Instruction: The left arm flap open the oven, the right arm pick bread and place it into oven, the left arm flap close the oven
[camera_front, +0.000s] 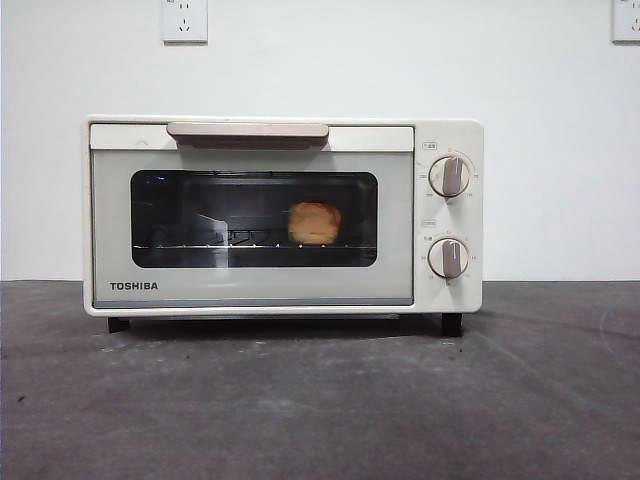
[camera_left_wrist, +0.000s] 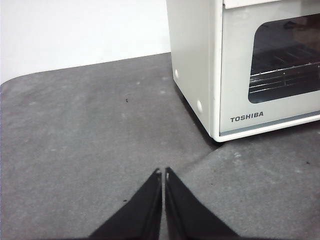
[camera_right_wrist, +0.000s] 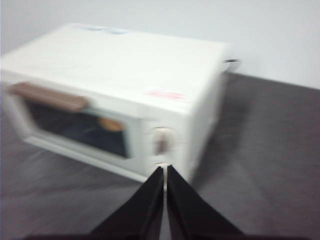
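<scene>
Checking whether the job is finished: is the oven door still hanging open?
No, the oven door stands shut and upright, with the bread visible behind its glass on the rack.

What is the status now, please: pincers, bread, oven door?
Left pincer shut, empty, low over the table beside the oven. Right pincer shut, empty, above its knob side. Bread on the rack, door closed. Nothing in the way.

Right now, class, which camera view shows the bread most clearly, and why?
The front view: the bread sits sharp on the wire rack behind the shut door of the oven. The right wrist view shows only a blurred orange patch. The left wrist view shows rack and window, but no bread.
</scene>
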